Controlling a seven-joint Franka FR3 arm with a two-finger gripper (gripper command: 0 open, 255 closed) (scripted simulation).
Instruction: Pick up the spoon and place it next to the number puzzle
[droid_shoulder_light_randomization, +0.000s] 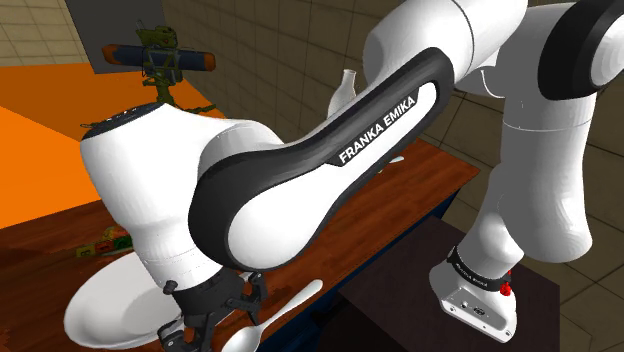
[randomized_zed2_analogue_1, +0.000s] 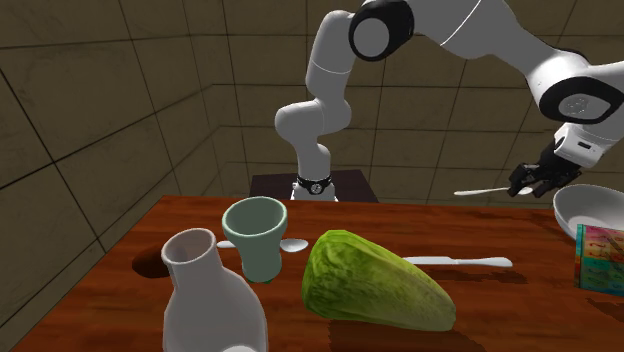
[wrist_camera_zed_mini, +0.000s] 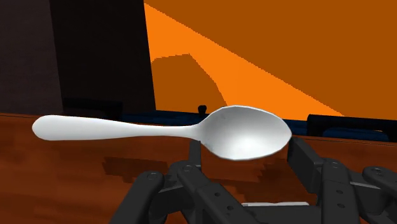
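My claw (randomized_zed2_analogue_1: 524, 182) grips the spoon (wrist_camera_zed_mini: 159, 130) by its scoop, aloft, its handle level and pointing away from the puzzle (randomized_zed2_analogue_1: 601, 258), which lies lower down, just past the white dish (randomized_zed2_analogue_1: 588, 208).

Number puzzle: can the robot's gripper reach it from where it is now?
Probably yes. The gripper, shut on the spoon, hangs over the table close to the number puzzle. Nothing tall stands between them; the white bowl just sits low beside the puzzle.
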